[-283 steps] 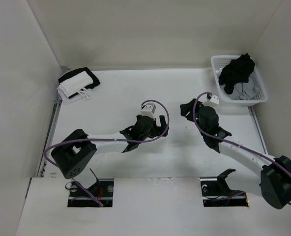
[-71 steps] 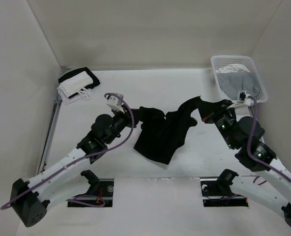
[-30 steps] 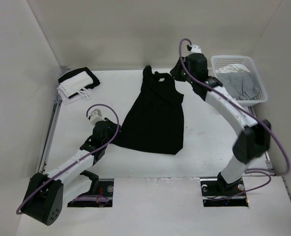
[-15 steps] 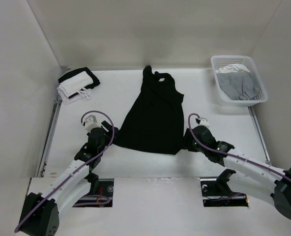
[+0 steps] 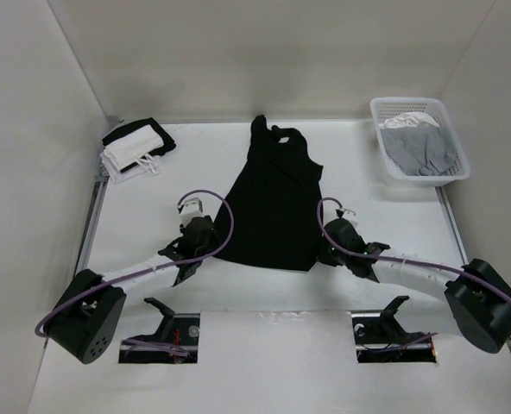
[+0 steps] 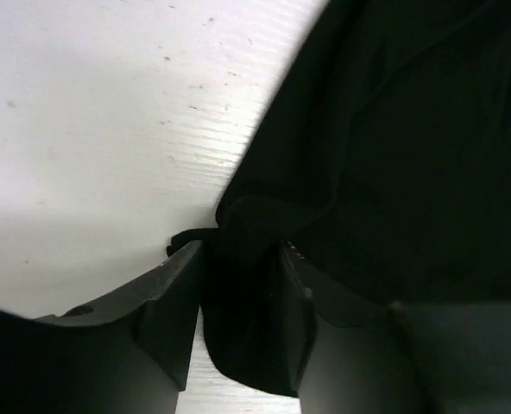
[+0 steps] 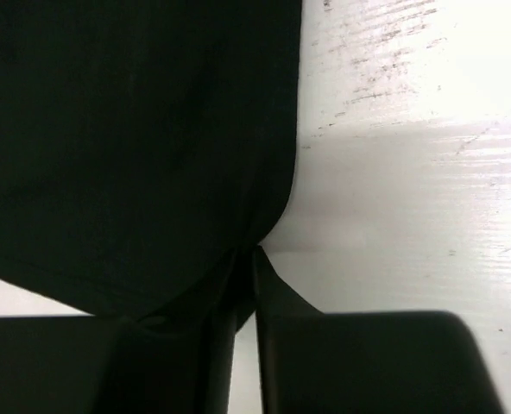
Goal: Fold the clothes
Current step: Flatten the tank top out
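No lettering, label, brand, number or sign could be read in any of the three views. Every surface shown was plain apart from scuffs and specks on the table top.

We've got white link tubes with black joint housings on left arm (image 5: 139, 278) and right arm (image 5: 413, 272). Purple cable (image 5: 231, 222) loops over each wrist, small white block (image 5: 191, 207) on top. Gripper fingers (image 6: 165, 323) matte black.
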